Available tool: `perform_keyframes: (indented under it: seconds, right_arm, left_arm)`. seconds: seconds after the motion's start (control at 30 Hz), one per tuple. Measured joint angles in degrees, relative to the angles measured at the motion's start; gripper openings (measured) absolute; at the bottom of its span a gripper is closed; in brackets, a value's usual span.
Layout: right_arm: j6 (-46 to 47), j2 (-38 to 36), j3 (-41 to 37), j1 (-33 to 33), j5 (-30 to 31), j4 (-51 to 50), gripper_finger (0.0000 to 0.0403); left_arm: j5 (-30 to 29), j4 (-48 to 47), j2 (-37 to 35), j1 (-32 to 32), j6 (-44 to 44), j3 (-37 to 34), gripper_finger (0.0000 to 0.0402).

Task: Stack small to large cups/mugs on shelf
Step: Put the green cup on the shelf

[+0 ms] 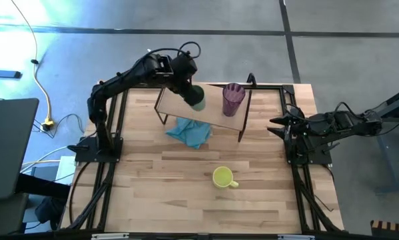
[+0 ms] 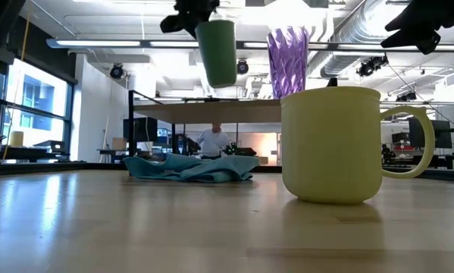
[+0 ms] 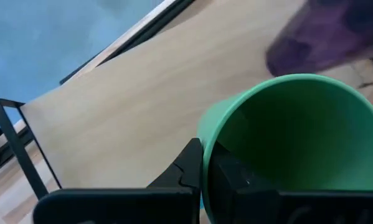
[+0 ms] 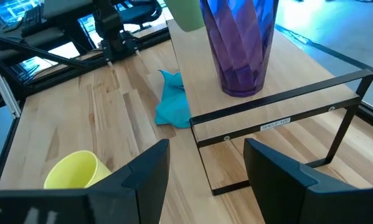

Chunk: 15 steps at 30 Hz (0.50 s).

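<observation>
My left gripper [image 1: 189,90] is over the shelf [image 1: 212,110], shut on the green cup [image 1: 197,98], which shows lifted in the low view [image 2: 217,51] and in the left wrist view [image 3: 286,143]. The purple tumbler [image 1: 233,99] stands upright on its base on the shelf, right of the green cup [image 4: 241,43]. The yellow mug [image 1: 222,177] sits on the tabletop toward the near edge [image 2: 334,144], handle to the right. My right gripper [image 1: 274,125] waits open at the table's right side, its fingers [image 4: 142,168] apart in the right wrist view. My left gripper holds the green cup by its rim wall [image 3: 206,155], one finger [image 3: 183,171] outside and one [image 3: 239,177] inside the hollow. The fingers come from above. The cup hangs upright below them, lifted clear above the shelf board.
A crumpled teal cloth [image 1: 189,132] lies on the tabletop under and in front of the shelf [image 4: 174,102]. Dark frame rails [image 1: 112,143] run along the table's left and right edges. Bare wood [image 1: 159,193] stretches around the yellow mug.
</observation>
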Motion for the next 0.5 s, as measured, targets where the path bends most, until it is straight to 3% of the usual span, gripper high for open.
perform_keyframes:
  seconds: [0.5]
  right_arm:
    - [0.38,0.0,0.0,-0.02,0.86,0.0,0.0197]
  left_arm:
    - [0.74,3.24,2.49,1.97,-0.31,-0.1,0.0]
